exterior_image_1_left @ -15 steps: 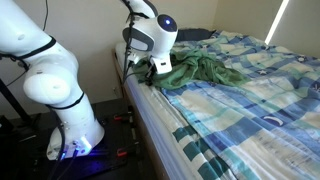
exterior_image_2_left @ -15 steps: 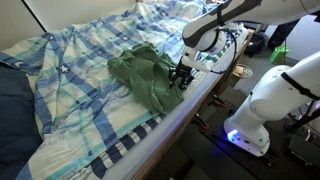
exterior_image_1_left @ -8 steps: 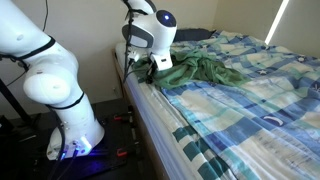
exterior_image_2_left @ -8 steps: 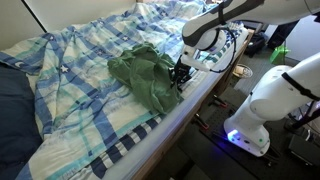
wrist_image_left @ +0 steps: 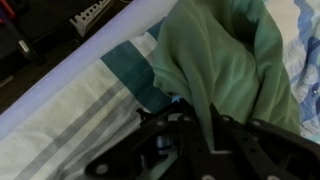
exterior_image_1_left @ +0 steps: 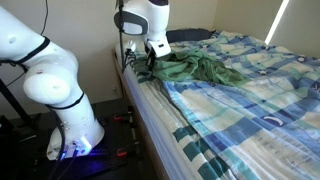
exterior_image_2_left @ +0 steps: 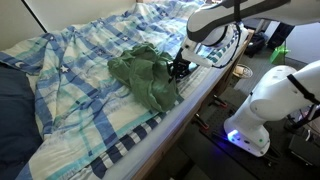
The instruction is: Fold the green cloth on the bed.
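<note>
The green cloth (exterior_image_1_left: 200,69) lies rumpled on the bed (exterior_image_1_left: 260,110) near its edge; it also shows in the other exterior view (exterior_image_2_left: 143,78) and fills the upper part of the wrist view (wrist_image_left: 225,55). My gripper (exterior_image_1_left: 150,62) is at the cloth's corner by the bed edge, also seen in an exterior view (exterior_image_2_left: 178,69). In the wrist view the gripper (wrist_image_left: 200,135) is shut on a fold of the green cloth, which hangs stretched between the fingers.
The plaid cover (exterior_image_2_left: 80,70) spreads over the bed. A dark navy pillow (exterior_image_2_left: 12,120) lies at one end. The bed's side edge (wrist_image_left: 70,90) runs under the gripper, with floor, cables and the robot base (exterior_image_1_left: 75,135) beside it.
The gripper has risen and shifted along the bed edge, lifting the pinched corner of the green cloth off the cover.
</note>
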